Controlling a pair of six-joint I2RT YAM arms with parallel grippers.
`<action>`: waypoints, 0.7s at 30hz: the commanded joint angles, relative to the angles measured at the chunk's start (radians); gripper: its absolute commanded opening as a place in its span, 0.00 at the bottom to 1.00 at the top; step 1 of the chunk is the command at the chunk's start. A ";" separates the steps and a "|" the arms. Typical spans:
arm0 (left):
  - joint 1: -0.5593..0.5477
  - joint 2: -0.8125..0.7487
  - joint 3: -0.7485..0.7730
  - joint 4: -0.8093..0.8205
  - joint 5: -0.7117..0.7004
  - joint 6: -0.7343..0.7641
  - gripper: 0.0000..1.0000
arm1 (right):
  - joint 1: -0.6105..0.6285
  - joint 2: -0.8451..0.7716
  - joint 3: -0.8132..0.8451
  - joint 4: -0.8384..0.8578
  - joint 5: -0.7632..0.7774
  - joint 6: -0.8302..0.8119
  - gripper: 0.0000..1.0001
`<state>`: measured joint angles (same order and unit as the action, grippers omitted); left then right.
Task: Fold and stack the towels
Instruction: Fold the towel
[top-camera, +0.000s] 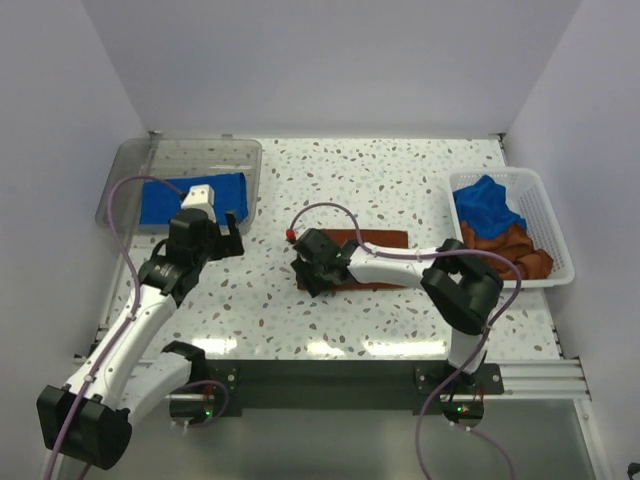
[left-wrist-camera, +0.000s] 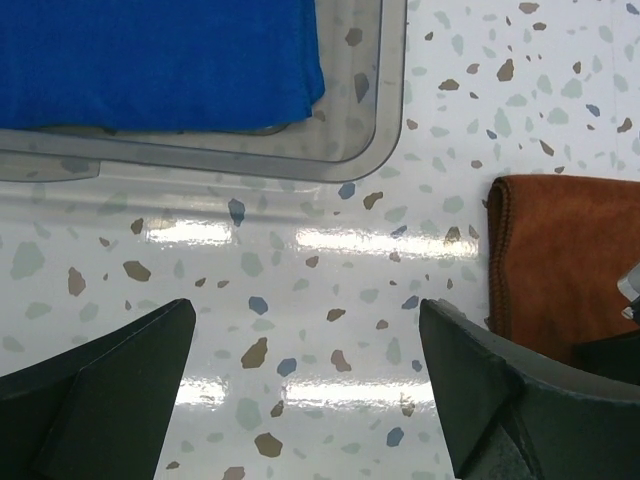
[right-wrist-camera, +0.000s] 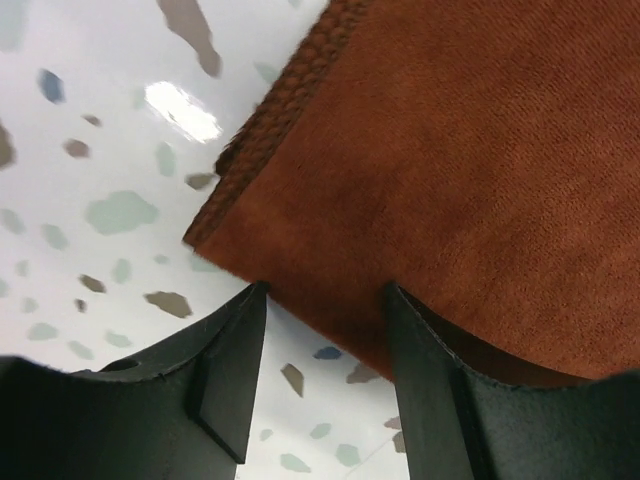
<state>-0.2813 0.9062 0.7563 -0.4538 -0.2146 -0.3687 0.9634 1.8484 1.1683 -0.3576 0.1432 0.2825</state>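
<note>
Right claw (right-wrist-camera: 325, 295) parted astride flat rust-brown terry towel (right-wrist-camera: 470, 170), left claw (left-wrist-camera: 307, 310) spread wide over glossy speckled tabletop (left-wrist-camera: 300, 190).

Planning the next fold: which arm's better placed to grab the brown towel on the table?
Right. The right gripper sits at the left end of the brown towel, jaws apart at its hem. The left gripper hangs open over bare table near the tray, short of the towel.

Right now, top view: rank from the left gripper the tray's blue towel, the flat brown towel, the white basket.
1. Blue towel, in the tray just beyond the left gripper.
2. Brown towel, table centre, to its right.
3. White basket, far right.
</note>
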 joint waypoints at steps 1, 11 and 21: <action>0.007 -0.026 -0.044 0.058 0.013 0.042 1.00 | -0.005 -0.072 -0.047 -0.049 0.047 -0.048 0.54; 0.007 0.005 -0.054 0.086 0.090 0.080 1.00 | -0.006 -0.247 -0.116 -0.136 0.036 -0.106 0.58; 0.008 0.007 -0.054 0.081 0.041 0.053 1.00 | 0.012 -0.135 0.043 -0.093 0.030 0.015 0.70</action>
<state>-0.2813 0.9161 0.6983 -0.4221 -0.1471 -0.3138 0.9653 1.6451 1.1397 -0.4660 0.1455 0.2535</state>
